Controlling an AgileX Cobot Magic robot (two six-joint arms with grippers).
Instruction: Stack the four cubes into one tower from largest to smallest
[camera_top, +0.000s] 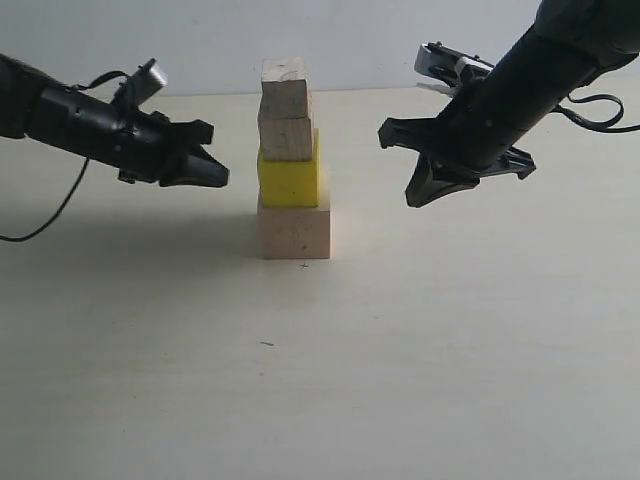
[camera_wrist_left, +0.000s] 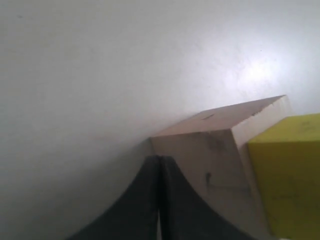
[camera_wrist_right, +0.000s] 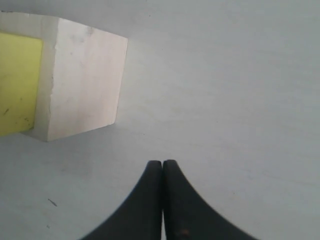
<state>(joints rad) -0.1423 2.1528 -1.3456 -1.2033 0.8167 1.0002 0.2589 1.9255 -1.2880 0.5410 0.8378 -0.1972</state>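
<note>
On the table (camera_top: 400, 380), exterior view, the tower (camera_top: 289, 160) stands whole: large wood cube (camera_top: 293, 232), yellow cube (camera_top: 290, 178), medium wood cube (camera_top: 287, 137), small wood cube (camera_top: 285, 88). Left wrist view: left gripper (camera_wrist_left: 160, 167) jaws together, empty. Right wrist view: right gripper (camera_wrist_right: 162, 170) likewise. Stacking looks finished.

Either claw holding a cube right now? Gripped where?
Nothing is held. The left claw and the right claw are both shut and empty, each off to its own side, clear of the tower.
</note>
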